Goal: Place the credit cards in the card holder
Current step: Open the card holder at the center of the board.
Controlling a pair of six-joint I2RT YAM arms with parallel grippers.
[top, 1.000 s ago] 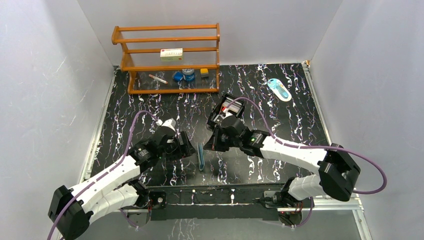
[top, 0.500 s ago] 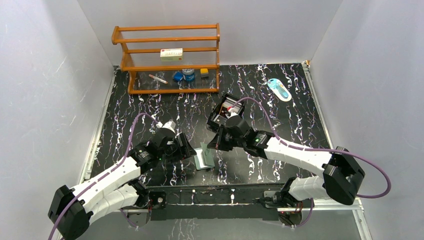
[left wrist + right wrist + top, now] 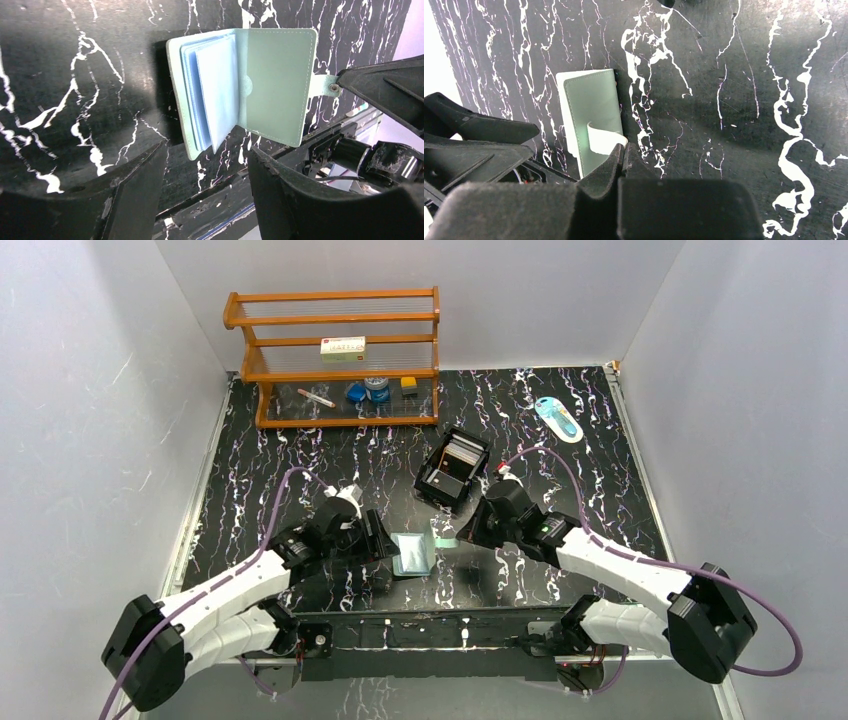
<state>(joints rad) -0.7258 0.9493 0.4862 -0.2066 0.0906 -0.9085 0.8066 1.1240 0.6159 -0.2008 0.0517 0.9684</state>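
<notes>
The teal card holder [image 3: 412,552] lies open on the black marbled table, its pale blue inner pockets fanned up in the left wrist view [image 3: 215,85]. My right gripper [image 3: 466,536] is shut on its snap tab [image 3: 325,88] and holds the cover [image 3: 591,112] up at the right. My left gripper [image 3: 385,546] is open and empty just left of the holder, its fingers [image 3: 130,195] on either side of the holder's near edge. The cards [image 3: 462,452] sit in a black compartmented box [image 3: 438,483] behind it; several of them show.
An orange wooden rack [image 3: 340,360] stands at the back left with a white carton, a pen and small items. A blue-and-white object [image 3: 558,418] lies at the back right. White walls close in the table on three sides.
The card holder stood shut on its edge; now it lies open. My right gripper has pulled the tab right, opening the cover. My left gripper has edged a little right.
</notes>
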